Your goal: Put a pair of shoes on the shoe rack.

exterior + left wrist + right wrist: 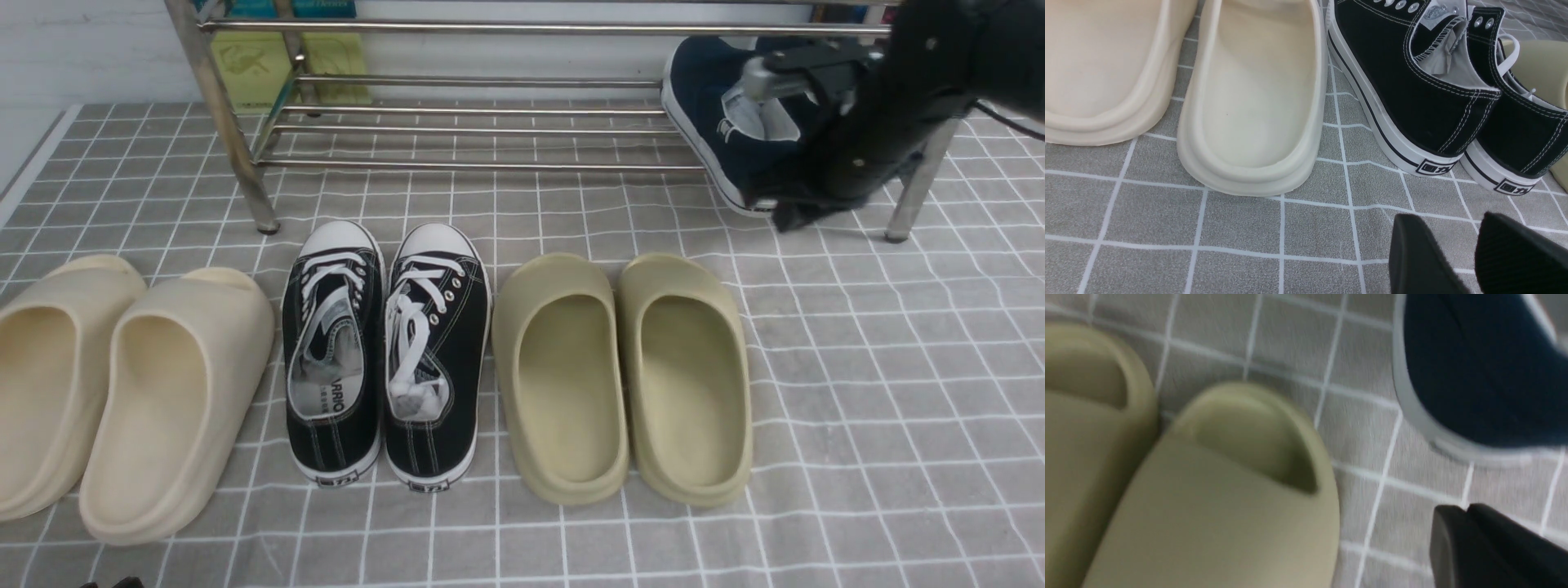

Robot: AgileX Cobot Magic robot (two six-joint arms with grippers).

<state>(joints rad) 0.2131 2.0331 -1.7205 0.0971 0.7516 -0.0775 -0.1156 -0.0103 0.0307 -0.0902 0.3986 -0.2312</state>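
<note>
Leaning at the right end of the shoe rack [490, 28], one navy slip-on shoe [710, 106] sits tilted, toe up toward the back and heel low over the front tube of the bottom shelf, white sole turned outward. Its partner is only partly visible; the right arm covers that corner, so I cannot tell how it sits. The right gripper [1453, 516] is closed with nothing between its fingers, just apart from the shoe in the blurred right wrist view. The main risk, as I judge it, is that the tilted shoe is not seated across the tubes: a brush from the arm, which sits right against it in the front view, could tip it off the front edge onto the grey checked cloth [857, 367], or push its heel down between two tubes. A second risk is choosing the wrong footwear next, since the black lace-up sneakers [384, 351], olive slippers [620, 367] and cream slippers [114, 384] lie in a row before the rack. The left gripper [1449, 220] is part open and empty, low near the black sneakers' heels, where a careless reach could nudge them.
</note>
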